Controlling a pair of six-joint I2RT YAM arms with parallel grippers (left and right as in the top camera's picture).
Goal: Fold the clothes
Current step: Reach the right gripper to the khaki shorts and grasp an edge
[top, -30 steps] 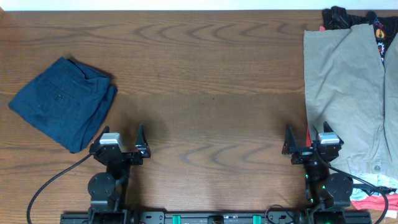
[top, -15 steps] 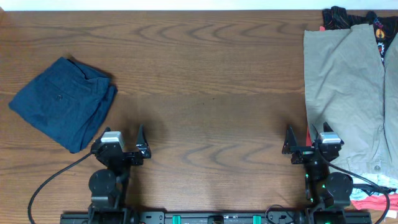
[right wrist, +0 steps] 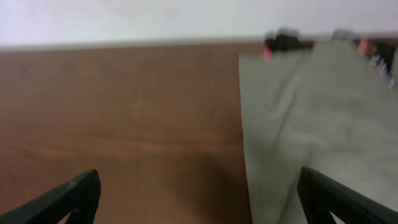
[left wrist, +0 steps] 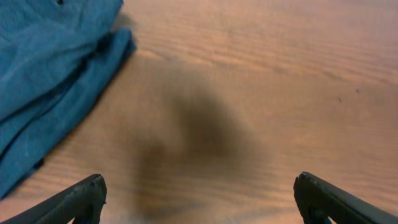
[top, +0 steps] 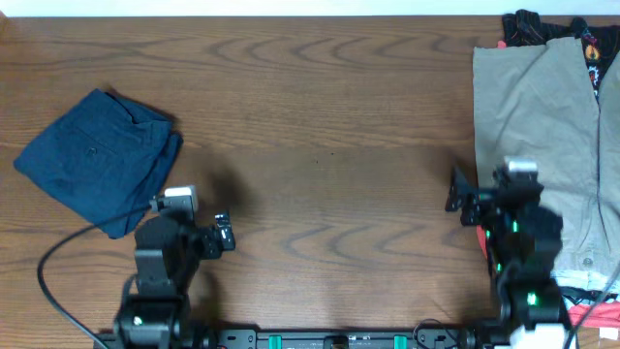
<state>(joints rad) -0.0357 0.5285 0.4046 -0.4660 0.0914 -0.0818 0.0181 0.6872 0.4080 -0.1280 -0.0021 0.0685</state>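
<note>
The khaki-beige clothes [top: 542, 126] lie spread flat at the table's right edge; they also show in the right wrist view [right wrist: 298, 112]. My right gripper [top: 481, 199] is open and empty above the wood, at the clothes' left edge near their front end. In its wrist view the jaws [right wrist: 199, 193] are wide apart, the right finger over the khaki cloth. My left gripper [top: 192, 231] is open and empty over bare wood at the front left, its jaws [left wrist: 199, 196] wide apart.
Folded dark navy trousers [top: 97, 160] lie at the left, just left of my left gripper, and also show in the left wrist view [left wrist: 50, 56]. A black printed jersey [top: 528, 24] lies under the khaki's far end. A red garment [top: 581, 310] shows at the front right corner.
Both arms have risen from their rest pose. The right gripper moved away from the front edge along the khaki's left side. The left gripper shifted slightly. Both stay open.
</note>
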